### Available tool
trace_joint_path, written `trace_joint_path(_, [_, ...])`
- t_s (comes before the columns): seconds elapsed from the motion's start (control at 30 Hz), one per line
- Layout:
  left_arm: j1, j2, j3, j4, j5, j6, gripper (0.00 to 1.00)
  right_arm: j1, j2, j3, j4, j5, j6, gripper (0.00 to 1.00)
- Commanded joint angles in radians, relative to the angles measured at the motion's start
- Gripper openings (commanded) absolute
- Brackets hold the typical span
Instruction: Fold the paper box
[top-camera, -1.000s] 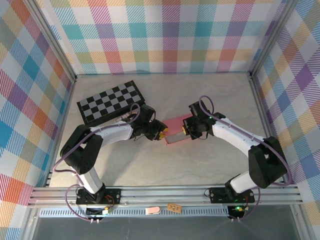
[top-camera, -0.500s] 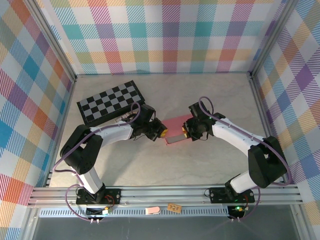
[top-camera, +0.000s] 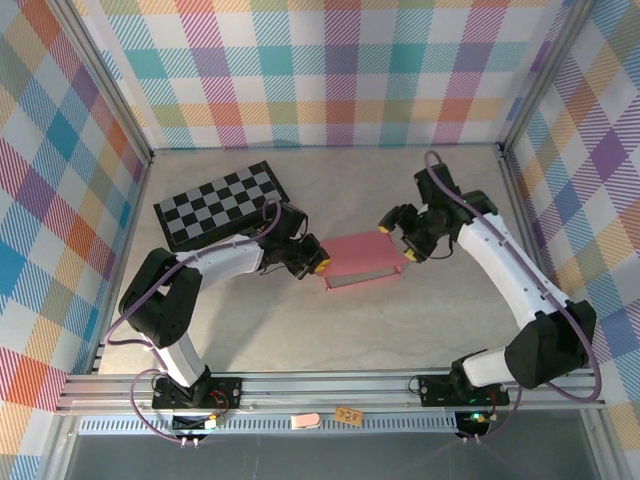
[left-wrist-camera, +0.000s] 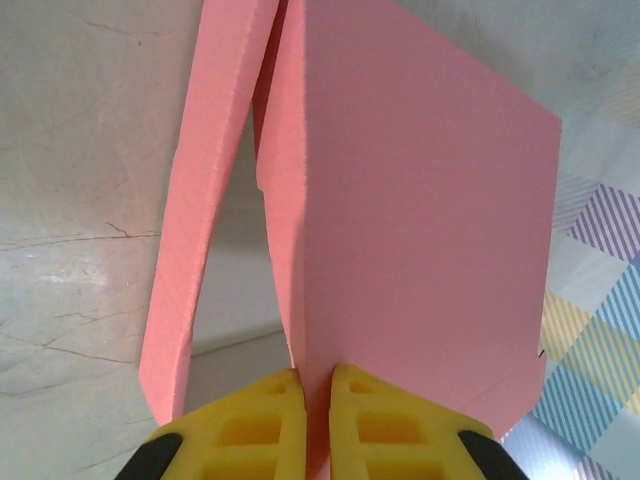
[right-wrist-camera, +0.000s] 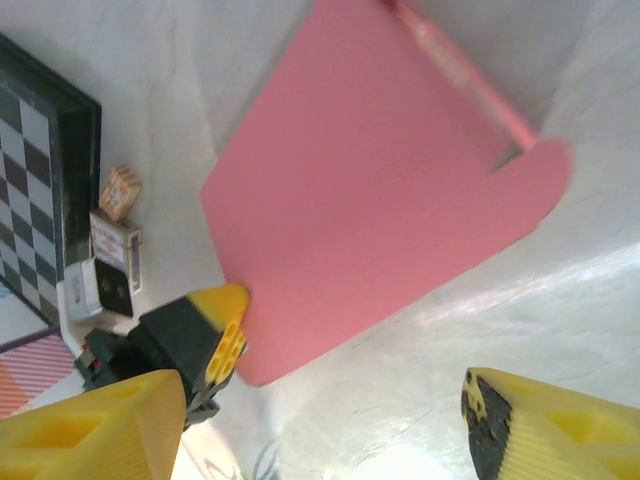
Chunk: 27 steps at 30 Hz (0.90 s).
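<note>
The paper box (top-camera: 360, 260) is pink and partly folded, with its top panel raised off the table, at the table's middle. My left gripper (top-camera: 320, 265) is shut on its left edge. In the left wrist view the yellow fingertips (left-wrist-camera: 270, 415) pinch one pink panel (left-wrist-camera: 420, 200), and a second pink flap (left-wrist-camera: 205, 190) stands apart to the left. My right gripper (top-camera: 399, 238) hangs open just off the box's right end, touching nothing. In the right wrist view the pink box (right-wrist-camera: 370, 190) lies beyond the spread jaws of the right gripper (right-wrist-camera: 320, 440), with the left gripper (right-wrist-camera: 200, 335) at the sheet's corner.
A black-and-white checkered board (top-camera: 222, 203) lies at the back left, just behind the left arm; its edge (right-wrist-camera: 40, 200) also shows in the right wrist view. Plaid walls and metal frame rails (top-camera: 330, 385) enclose the table.
My right gripper has opened, let go of the box's right end and drawn back up and to the right. The left gripper has closed on the left edge.
</note>
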Motion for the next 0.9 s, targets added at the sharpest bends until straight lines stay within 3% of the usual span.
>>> trace_joint_path(0.0, [0.013,0.011,0.023,-0.089,0.017,0.062,0.10,-0.080,0.141,0.047,-0.099,-0.023,-0.299,0.71])
trace_joint_path(0.17, [0.019,0.030,0.021,-0.089,0.034,0.097,0.11,-0.100,0.376,0.134,-0.102,-0.117,-0.479,0.65])
trace_joint_path(0.37, [0.031,0.053,0.026,-0.133,0.040,0.146,0.12,-0.101,0.500,0.163,-0.078,-0.192,-0.551,0.57])
trace_joint_path(0.63, [0.048,0.089,0.055,-0.146,0.043,0.182,0.12,-0.100,0.483,0.124,-0.078,-0.245,-0.553,0.46])
trace_joint_path(0.87, [0.055,0.116,0.072,-0.144,0.056,0.186,0.12,-0.100,0.460,0.104,-0.077,-0.287,-0.535,0.44])
